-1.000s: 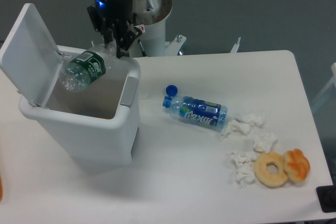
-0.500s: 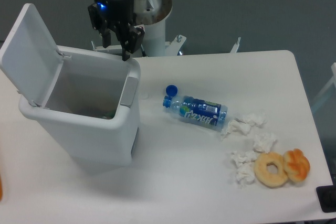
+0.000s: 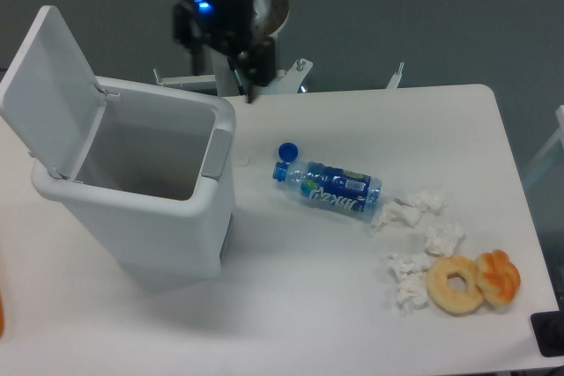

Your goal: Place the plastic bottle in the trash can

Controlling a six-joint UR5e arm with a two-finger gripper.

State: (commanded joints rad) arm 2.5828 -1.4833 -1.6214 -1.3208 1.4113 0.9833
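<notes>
white bin: the trash can stands at the table's left with its flip lid swung up and back, the grey inside open to view.
change: a second ago the green-labelled plastic bottle hung tilted over the bin's mouth in the gripper; half a second ago it was already gone from the fingers; now the gripper has moved off to the right and sits behind the bin's back right corner, above the table edge.
meaning for the task: by my reading the drop is made and the placing is as good as done; only the arm's retreat looks left.
plastic bottle: not visible now; judged to be down inside the trash can, hidden below the near wall, though the visible patch of the grey floor shows nothing i can call the bottle for certain.
tool state: nothing is pinched between the fingers; they are dark and seen against the robot base, and i cannot tell how far apart they stand.
bottle relative to tool: if in the bin, it lies below and to the left of the gripper, apart from it.
left alone: blue-labelled bottle lying on its side mid-table, its blue cap just beside the neck.
</notes>
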